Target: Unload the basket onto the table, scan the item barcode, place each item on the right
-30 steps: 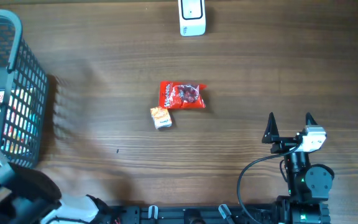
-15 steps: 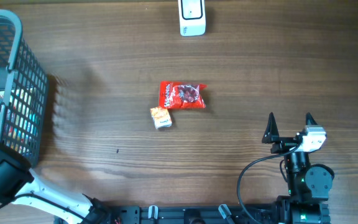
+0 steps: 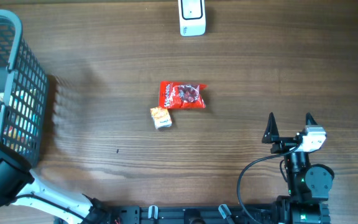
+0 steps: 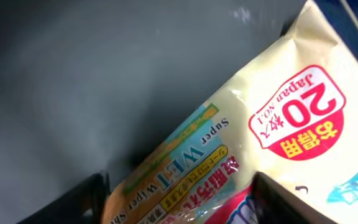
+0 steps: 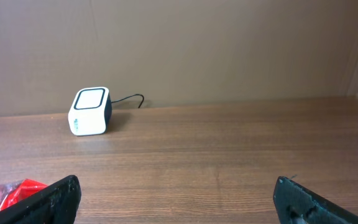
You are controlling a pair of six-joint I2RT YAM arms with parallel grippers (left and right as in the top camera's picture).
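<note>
The left claw is down inside the dark mesh basket at the left edge of the surface, where the goods for scanning appear to be kept. Its wrist camera is pressed close against a wet-wipes pack, cream-coloured with a red badge, lying tilted against the basket's dark interior. The two dark fingers stand on either side of the pack's lower part. This looks like a reach lined up to take the pack across its width, but I cannot tell whether the jaws are gripping it or only bracketing it. The barcode scanner, a small white box with a cable behind it, sits at the far edge of the surface, well apart from the basket, so the pack would have to be lifted out and carried across to reach it. A red snack packet and a small orange packet lie almost touching in the middle of the surface, in front of the scanner. The right claw is spread wide and empty above the near right of the surface. It points toward the far edge, to the right of the scanner, and is clear of the left arm's likely route, so it looks parked rather than engaged.
</note>
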